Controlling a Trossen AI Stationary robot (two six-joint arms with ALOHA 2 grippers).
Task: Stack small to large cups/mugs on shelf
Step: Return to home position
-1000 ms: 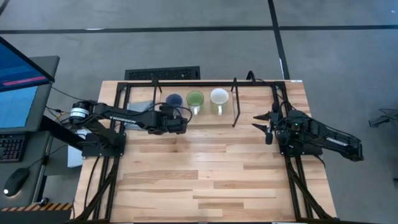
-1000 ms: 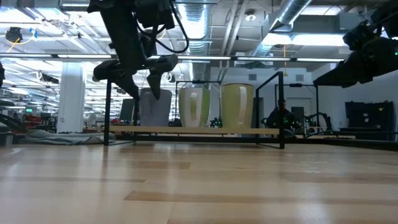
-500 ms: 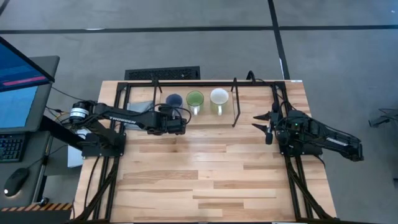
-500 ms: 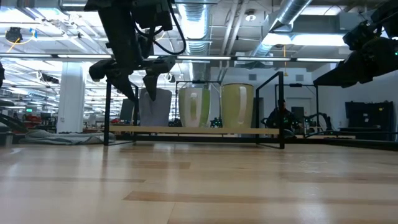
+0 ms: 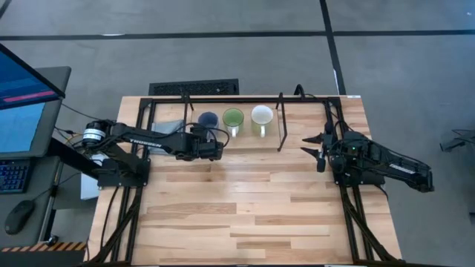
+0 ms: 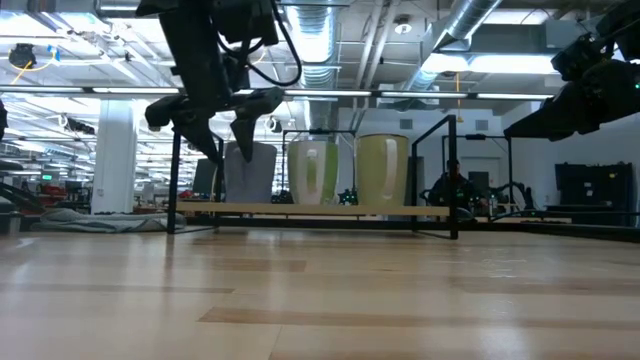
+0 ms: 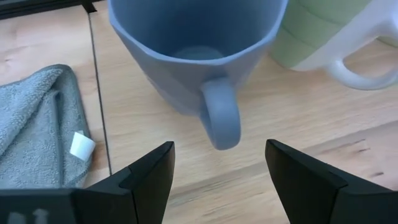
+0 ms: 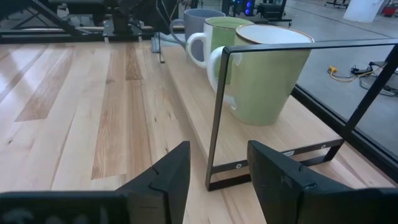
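Three handled mugs stand upright in a row on the shelf (image 5: 300,127): blue-grey (image 5: 208,119), green (image 5: 233,117) and white/cream (image 5: 261,115). My left gripper (image 5: 211,139) hovers open just on the near side of the blue-grey mug (image 7: 193,56). In the left wrist view its fingers stand either side of that mug's handle (image 7: 221,118), short of it and not touching. In the low view it (image 6: 228,150) hangs above the shelf board (image 6: 330,209). My right gripper (image 5: 303,145) waits open to the right of the shelf, with the cream mug (image 8: 267,74) in its wrist view.
A folded grey towel (image 7: 37,124) lies on the tabletop left of the shelf, beside the blue-grey mug. Black frame rods (image 8: 217,112) rise around the shelf, one between the cream mug and my right gripper (image 8: 217,155). The plank tabletop (image 5: 245,200) stretches toward the near edge.
My left gripper has shifted a little toward the table's left in front of the blue-grey mug and has stayed open. The mugs have not moved.
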